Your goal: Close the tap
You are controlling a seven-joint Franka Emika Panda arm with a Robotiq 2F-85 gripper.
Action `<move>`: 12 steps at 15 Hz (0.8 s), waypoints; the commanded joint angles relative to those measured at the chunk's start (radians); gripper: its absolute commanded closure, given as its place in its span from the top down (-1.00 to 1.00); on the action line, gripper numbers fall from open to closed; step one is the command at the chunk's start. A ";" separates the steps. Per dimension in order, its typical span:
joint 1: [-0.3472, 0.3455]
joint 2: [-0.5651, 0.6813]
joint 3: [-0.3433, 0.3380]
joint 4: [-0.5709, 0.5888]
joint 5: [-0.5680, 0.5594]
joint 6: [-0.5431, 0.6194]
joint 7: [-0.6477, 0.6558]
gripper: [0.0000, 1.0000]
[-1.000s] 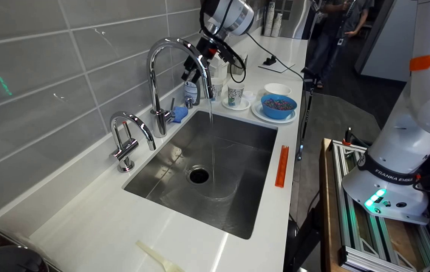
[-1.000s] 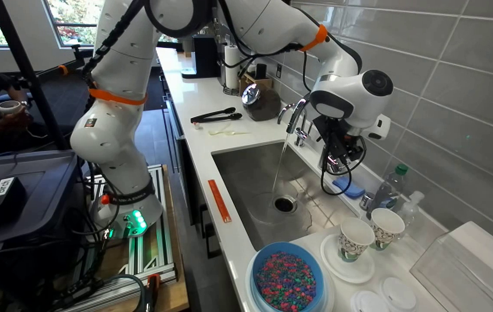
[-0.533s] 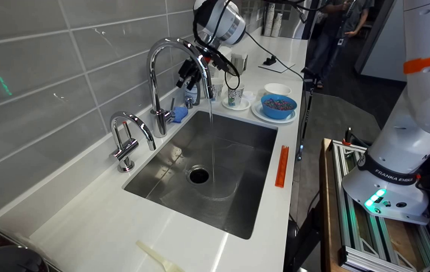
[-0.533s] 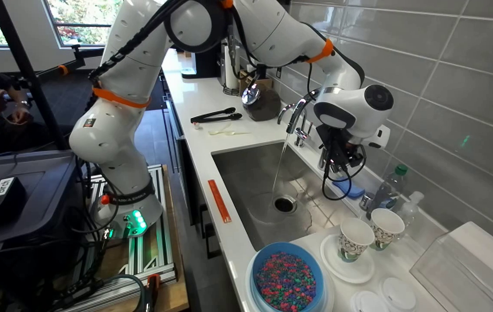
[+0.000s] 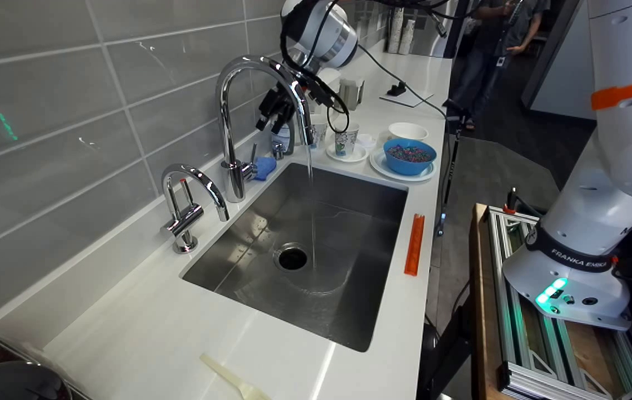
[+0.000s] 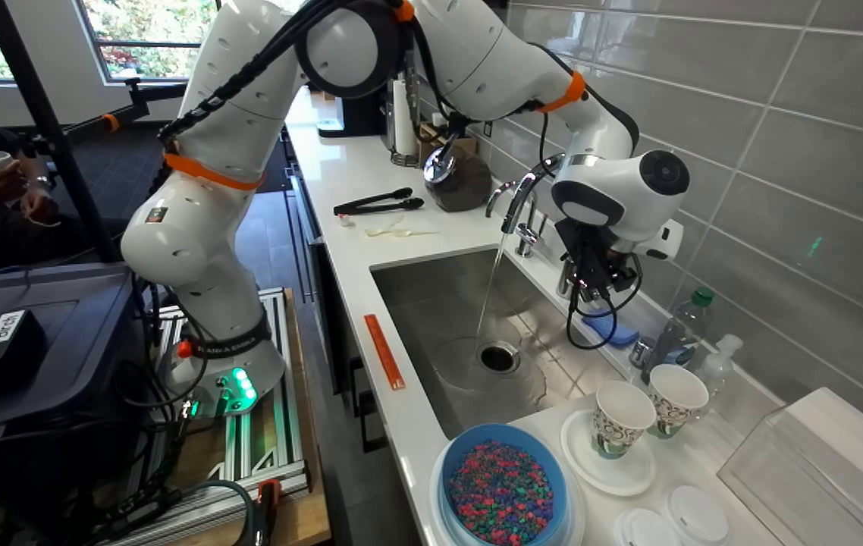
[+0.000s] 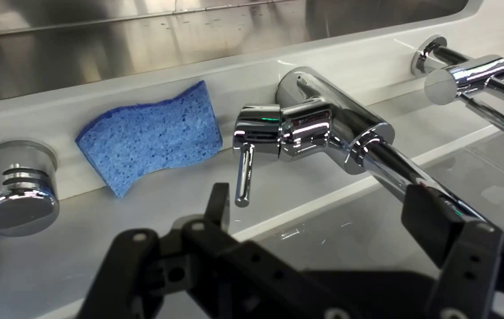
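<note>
The tap [image 5: 225, 125] is a tall chrome gooseneck at the sink's wall side; it also shows in an exterior view [image 6: 522, 196] and the wrist view [image 7: 343, 117]. Water runs from its spout into the sink. Its thin lever handle [image 7: 244, 175] sticks up from the side of the body. My gripper [image 5: 270, 125] hangs above and beyond the handle, near the wall. In the wrist view my gripper [image 7: 323, 215] is open and empty. Its left finger is just beside the lever tip, apart from it; its right finger overlaps the tap's upright neck in view. Contact there cannot be told.
A short chrome tap [image 5: 182, 216] stands beside the tall one. A blue sponge [image 7: 152, 135] and a chrome cap [image 7: 21, 188] lie on the handle's side. A bottle [image 6: 680, 330], paper cups [image 6: 621, 417] and a blue bowl [image 6: 503, 485] stand along the counter past the sink [image 5: 344, 316].
My gripper has moved lower and a little closer to the tap, mostly in the first half second and only slightly since. Water keeps running; the tap's handle looks unchanged.
</note>
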 commanded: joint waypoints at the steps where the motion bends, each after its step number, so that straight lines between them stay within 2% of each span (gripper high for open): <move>1: -0.014 0.064 0.029 0.063 0.009 0.016 0.000 1.00; 12: -0.041 0.195 0.062 0.202 0.002 0.010 0.000 1.00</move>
